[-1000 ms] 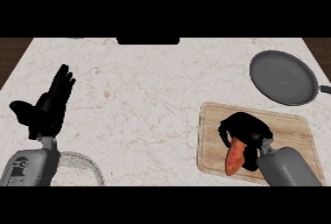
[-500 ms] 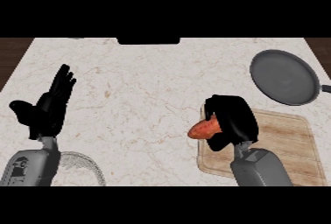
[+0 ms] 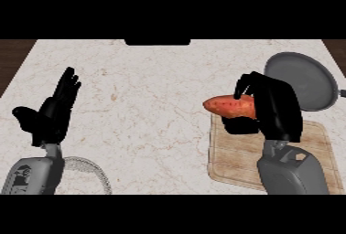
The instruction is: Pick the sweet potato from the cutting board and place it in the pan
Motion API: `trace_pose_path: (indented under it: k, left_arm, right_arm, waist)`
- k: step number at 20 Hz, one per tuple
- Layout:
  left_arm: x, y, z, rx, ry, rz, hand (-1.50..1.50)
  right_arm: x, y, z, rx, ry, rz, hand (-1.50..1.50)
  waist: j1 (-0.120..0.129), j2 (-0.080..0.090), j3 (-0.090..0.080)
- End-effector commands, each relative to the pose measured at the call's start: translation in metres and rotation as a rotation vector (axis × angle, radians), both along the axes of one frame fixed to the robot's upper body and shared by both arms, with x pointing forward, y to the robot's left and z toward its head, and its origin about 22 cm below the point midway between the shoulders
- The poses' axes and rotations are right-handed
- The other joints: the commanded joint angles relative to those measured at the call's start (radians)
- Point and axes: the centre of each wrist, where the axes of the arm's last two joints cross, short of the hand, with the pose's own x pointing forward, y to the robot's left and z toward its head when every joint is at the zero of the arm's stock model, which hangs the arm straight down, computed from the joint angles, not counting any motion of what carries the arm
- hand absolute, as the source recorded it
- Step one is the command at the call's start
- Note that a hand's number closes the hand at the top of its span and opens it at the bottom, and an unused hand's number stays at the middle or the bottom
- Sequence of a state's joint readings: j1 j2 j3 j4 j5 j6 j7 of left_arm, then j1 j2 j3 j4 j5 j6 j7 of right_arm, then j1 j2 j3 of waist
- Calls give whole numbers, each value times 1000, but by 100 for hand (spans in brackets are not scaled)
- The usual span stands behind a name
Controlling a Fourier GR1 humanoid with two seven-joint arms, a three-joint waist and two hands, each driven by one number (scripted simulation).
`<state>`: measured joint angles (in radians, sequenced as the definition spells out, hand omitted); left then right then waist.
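Observation:
An orange sweet potato [image 3: 228, 106] is held above the far left corner of the wooden cutting board [image 3: 238, 155], lying sideways with its tip pointing left. My right hand [image 3: 273, 109] is shut on it, fingers curled over its right end. The dark grey pan [image 3: 303, 78] lies at the back right, just beyond the hand, with nothing visible in it. My left hand [image 3: 49, 118] rests open at the left, fingers up, holding nothing.
A round wire-mesh object [image 3: 88, 172] lies at the front left beside my left forearm. A dark object [image 3: 157, 41] sits at the counter's far edge. Marble counter top spreads between the two hands.
My right hand has lifted the sweet potato off the cutting board and carried it up and away, toward the pan. The potato has turned from pointing down to lying sideways. The left hand has stayed put.

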<state>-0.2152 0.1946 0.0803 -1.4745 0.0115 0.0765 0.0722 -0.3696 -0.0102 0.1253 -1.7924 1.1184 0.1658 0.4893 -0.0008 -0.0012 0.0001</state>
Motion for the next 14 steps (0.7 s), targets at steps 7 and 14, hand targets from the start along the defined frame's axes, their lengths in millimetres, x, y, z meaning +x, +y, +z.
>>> trace_pose_path:
  k: [7, 14]
  left_arm:
    - [7, 6, 5, -22, -7, -4, 0]
    - [6, 3, 0, -15, -14, -27, 0]
  right_arm:
    - [50, -108, 13, 252, -102, -138, 150]
    - [93, -191, -20, 107, -112, -228, 150]
  waist:
    - [4, 4, 0]
    - [23, 13, 1]
